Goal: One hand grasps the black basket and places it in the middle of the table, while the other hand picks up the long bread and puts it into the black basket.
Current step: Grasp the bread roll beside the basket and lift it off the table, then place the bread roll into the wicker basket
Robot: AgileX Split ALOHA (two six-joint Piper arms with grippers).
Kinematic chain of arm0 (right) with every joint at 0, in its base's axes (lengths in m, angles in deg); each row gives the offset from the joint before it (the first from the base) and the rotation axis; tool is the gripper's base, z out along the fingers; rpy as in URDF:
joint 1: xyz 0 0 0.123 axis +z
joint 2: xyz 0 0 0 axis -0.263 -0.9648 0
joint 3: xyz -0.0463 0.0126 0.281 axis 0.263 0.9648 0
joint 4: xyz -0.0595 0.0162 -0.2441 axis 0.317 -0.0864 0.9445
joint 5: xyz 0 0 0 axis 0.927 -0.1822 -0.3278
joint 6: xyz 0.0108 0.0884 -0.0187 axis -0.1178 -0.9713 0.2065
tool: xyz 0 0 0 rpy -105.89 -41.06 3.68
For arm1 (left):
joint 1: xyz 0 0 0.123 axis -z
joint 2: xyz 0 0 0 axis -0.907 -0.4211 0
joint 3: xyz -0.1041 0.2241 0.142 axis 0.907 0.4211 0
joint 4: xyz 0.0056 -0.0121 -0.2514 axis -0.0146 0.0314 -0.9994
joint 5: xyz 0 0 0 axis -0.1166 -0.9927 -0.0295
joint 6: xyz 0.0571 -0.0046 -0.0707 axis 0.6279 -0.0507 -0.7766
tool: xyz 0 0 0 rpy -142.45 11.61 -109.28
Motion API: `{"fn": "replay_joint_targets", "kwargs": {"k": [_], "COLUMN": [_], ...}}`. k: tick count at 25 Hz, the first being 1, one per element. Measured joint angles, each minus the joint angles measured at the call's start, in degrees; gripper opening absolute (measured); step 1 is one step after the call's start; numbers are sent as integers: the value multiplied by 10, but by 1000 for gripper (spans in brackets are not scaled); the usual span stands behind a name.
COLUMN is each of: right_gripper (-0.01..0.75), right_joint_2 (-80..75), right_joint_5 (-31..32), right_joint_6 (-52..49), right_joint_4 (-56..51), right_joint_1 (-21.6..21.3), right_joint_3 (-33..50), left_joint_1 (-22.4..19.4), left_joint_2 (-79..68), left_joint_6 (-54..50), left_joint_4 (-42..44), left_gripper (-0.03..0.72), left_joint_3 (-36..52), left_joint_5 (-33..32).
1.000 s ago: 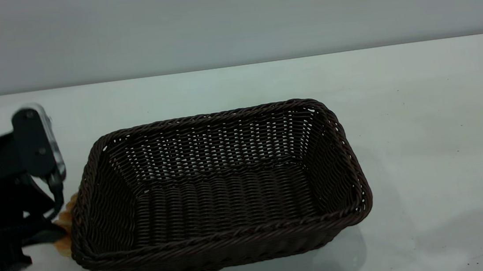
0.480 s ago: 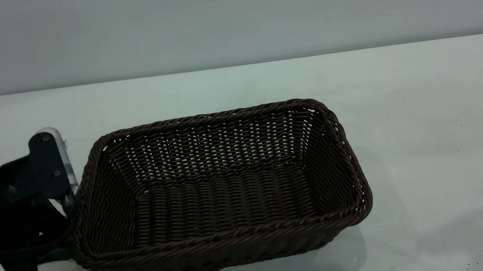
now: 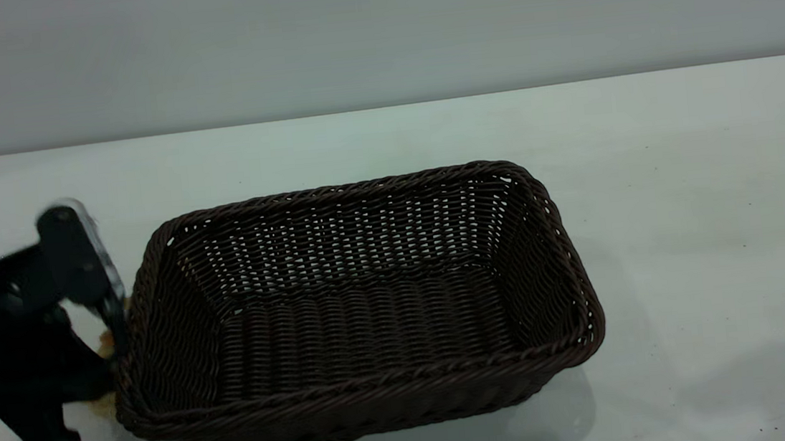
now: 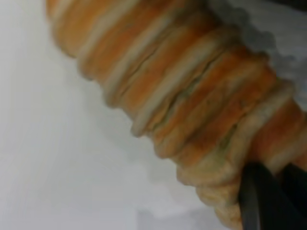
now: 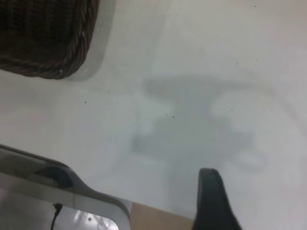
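Note:
The black basket (image 3: 358,310) stands upright in the middle of the table (image 3: 688,221); its corner also shows in the right wrist view (image 5: 48,38). The long bread (image 3: 105,342), golden-orange with pale ridges, lies against the basket's left end, mostly hidden behind my left gripper (image 3: 99,349). The left wrist view shows the bread (image 4: 182,91) close up, with a black finger (image 4: 259,201) pressed against it. The left gripper, with a yellow band, is shut on the bread. My right gripper (image 5: 139,187) is outside the exterior view; it is open and empty above bare table, away from the basket.
The table's right half (image 3: 730,289) holds nothing but tiny dark specks. The table's edge and a brown floor patch (image 5: 153,218) show near the right gripper. A grey wall rises behind the table.
The left gripper went down and right against the basket's left end, covering the bread, then rose slightly. The basket has not moved.

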Motion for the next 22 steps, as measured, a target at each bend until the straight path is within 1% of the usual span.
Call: {"fn": "replay_joint_targets", "kwargs": {"k": [2, 4, 7, 11, 14, 18, 22], "right_gripper": [491, 491, 491, 491, 491, 491, 491], "right_joint_2": [0, 0, 0, 0, 0, 0, 0], "right_joint_5": [0, 0, -1, -1, -1, -1, -1], "right_joint_6": [0, 0, 0, 0, 0, 0, 0], "right_joint_4": [0, 0, 0, 0, 0, 0, 0], "right_joint_1": [0, 0, 0, 0, 0, 0, 0], "right_joint_3": [0, 0, 0, 0, 0, 0, 0], "left_joint_1": [0, 0, 0, 0, 0, 3, 23], "left_joint_2": [25, 60, 109, 156, 175, 180, 180], "left_joint_6": [9, 17, 18, -17, -71, -146, -197], "left_joint_4": [-50, -82, -96, -112, -118, -121, -124], "left_gripper": [41, 41, 41, 41, 41, 41, 40], "left_joint_3": [0, 0, 0, -19, -52, -113, -177], "left_joint_5": [-10, -19, -37, -99, -175, -294, -402]}}
